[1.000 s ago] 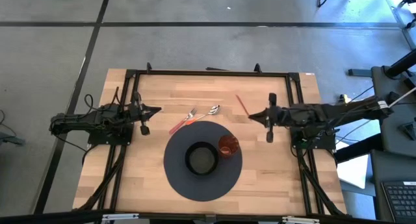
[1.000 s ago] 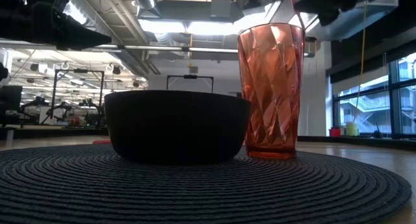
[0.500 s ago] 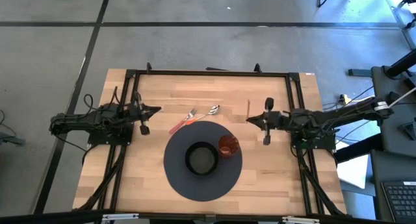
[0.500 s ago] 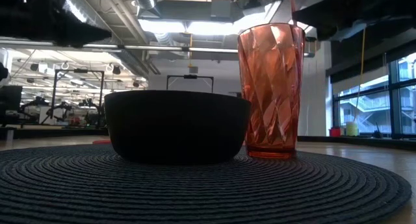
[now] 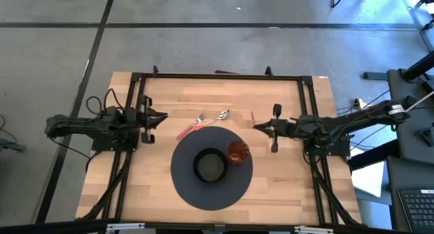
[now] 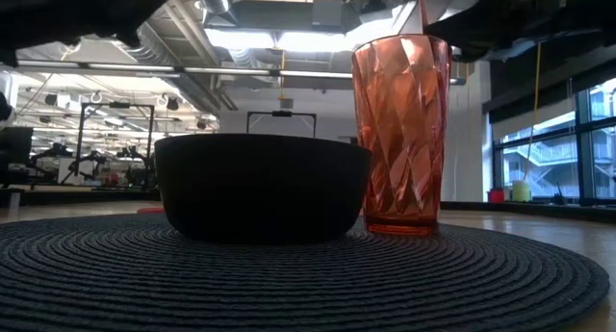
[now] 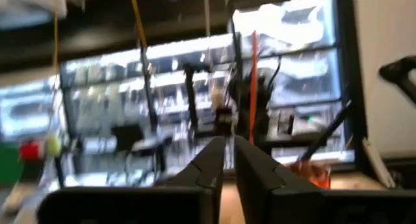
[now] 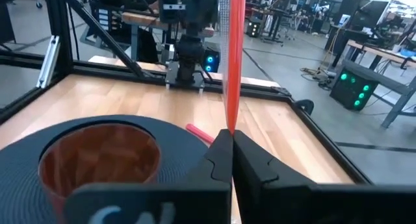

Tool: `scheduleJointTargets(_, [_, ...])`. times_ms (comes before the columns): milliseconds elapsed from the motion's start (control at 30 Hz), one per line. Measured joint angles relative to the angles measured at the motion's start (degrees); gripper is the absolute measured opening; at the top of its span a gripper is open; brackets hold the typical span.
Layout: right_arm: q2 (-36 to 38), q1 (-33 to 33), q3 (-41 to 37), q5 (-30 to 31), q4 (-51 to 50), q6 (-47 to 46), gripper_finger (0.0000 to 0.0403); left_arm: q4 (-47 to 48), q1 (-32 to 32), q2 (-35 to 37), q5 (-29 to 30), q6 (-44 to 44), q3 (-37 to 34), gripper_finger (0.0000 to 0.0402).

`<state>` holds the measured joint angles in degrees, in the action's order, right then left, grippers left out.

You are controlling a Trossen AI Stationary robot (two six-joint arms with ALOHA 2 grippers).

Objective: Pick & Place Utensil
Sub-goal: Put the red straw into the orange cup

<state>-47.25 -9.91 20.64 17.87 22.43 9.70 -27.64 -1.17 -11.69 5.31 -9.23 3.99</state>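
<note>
**Utensil held upright beside the tumbler**

Utensil (image 8: 232, 55), a thin red stick-like piece, stands clamped between the fingertips of my right gripper (image 8: 232, 136), its shaft rising straight up from the pinch. From above, that gripper (image 5: 258, 125) hangs over bare wood just beside the round dark placemat (image 5: 211, 193), on the side nearest my right arm, with the utensil (image 5: 252, 116) showing only as a short red mark at its tip. The red faceted tumbler (image 5: 237, 152) stands on the mat close by, touching or nearly touching the black bowl (image 5: 210, 166) at the mat's middle. At table height the bowl (image 6: 262, 186) and tumbler (image 6: 401, 135) fill the foreground on the woven mat (image 6: 289, 279), and a thin red line (image 6: 422, 7) rises above the tumbler's rim.

My left gripper (image 5: 161, 115) waits over the wood on the far side of the mat, fingers just parting with nothing between them, as its own wrist camera shows (image 7: 229, 149).

A metal spoon (image 5: 218, 117) and a fork (image 5: 197, 118) lie on the table just beyond the mat's edge, between the two arms. From my right wrist, a red handle (image 8: 198, 133) shows at the mat's rim behind the tumbler (image 8: 97, 159).
</note>
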Motion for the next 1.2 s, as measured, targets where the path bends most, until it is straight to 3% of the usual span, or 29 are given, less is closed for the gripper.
scheduleJointTargets(233, [-4.7, 0.0, 1.8, 0.0, 2.2, 0.9, 0.0002, -20.3, 0.0, -17.0, 0.3, 2.5, 1.4, 0.0116])
scheduleJointTargets(467, [-13.0, 0.7, 12.1, 0.1, -5.0, 1.6, 0.0002, -21.9, 0.0, -35.3, 3.6, 0.2, 12.4, 0.0193])
scheduleJointTargets(567, [-17.1, 1.1, 17.0, 0.5, -9.4, 2.0, 0.0002, -22.5, 0.0, -41.8, 2.4, -0.7, 19.3, 0.0212])
scheduleJointTargets(800, [-23.2, 1.1, 22.6, 0.5, -12.1, 2.8, 0.0002, -22.1, 0.0, -52.0, -3.2, -3.9, 31.2, 0.0222])
scheduleJointTargets(1067, [-24.8, 1.7, 23.0, 0.5, -12.2, 2.7, 0.0002, -21.9, 0.0, -59.8, -7.7, -3.3, 37.1, 0.0222])
scheduleJointTargets(1200, [-24.8, 2.1, 23.0, 0.5, -12.7, 2.3, 0.0002, -21.9, 0.0, -62.7, -12.7, -1.7, 38.9, 0.0222])
